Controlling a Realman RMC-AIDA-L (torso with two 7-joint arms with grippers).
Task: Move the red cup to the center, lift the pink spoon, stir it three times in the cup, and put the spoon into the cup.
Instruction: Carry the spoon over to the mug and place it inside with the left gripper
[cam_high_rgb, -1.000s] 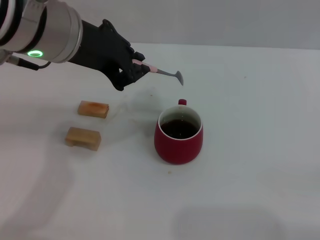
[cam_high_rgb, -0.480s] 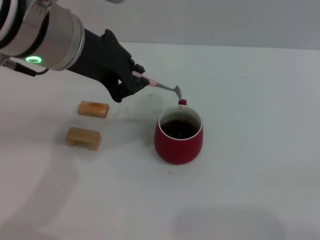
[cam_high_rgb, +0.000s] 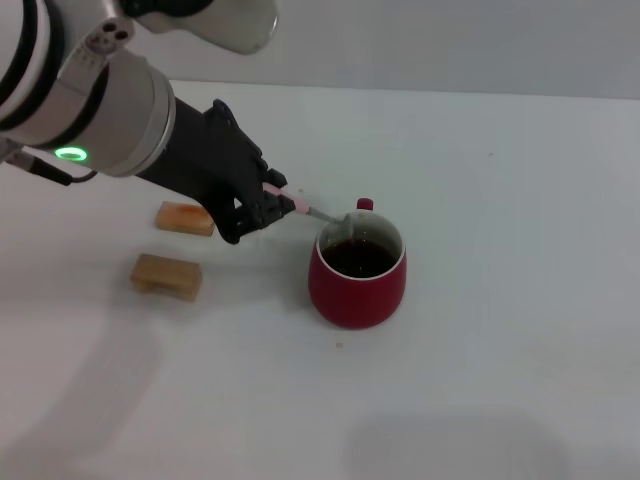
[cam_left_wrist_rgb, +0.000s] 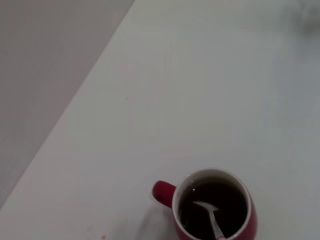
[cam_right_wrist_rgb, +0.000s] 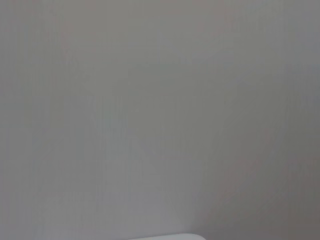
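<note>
The red cup (cam_high_rgb: 358, 272) is seen standing upright near the middle of the white table (cam_high_rgb: 500, 300), with dark liquid inside and its small handle turned toward the far edge. The pink spoon (cam_high_rgb: 312, 212) is held by its pale handle in the left gripper (cam_high_rgb: 262, 205), whose black fingers are pinched together on it just to the left of the cup. The spoon is tilted downward across the cup's far-left rim, and its grey bowl is shown in the left wrist view (cam_left_wrist_rgb: 207, 212) dipped inside the mug, at or in the dark liquid, close to the white inner wall.

Two tan wooden blocks are placed to the left: one (cam_high_rgb: 184, 218) is partly covered by the left arm, and the other (cam_high_rgb: 166, 276) lies nearer the robot, apart from the cup. Open table is left to the right of the cup and in front of it, and a wide bare strip is seen between the cup and the far table edge, where the grey wall begins. The cup is kept well away from every table edge.

The right gripper is not shown in any view; only a blank grey surface is given by the right wrist camera.
</note>
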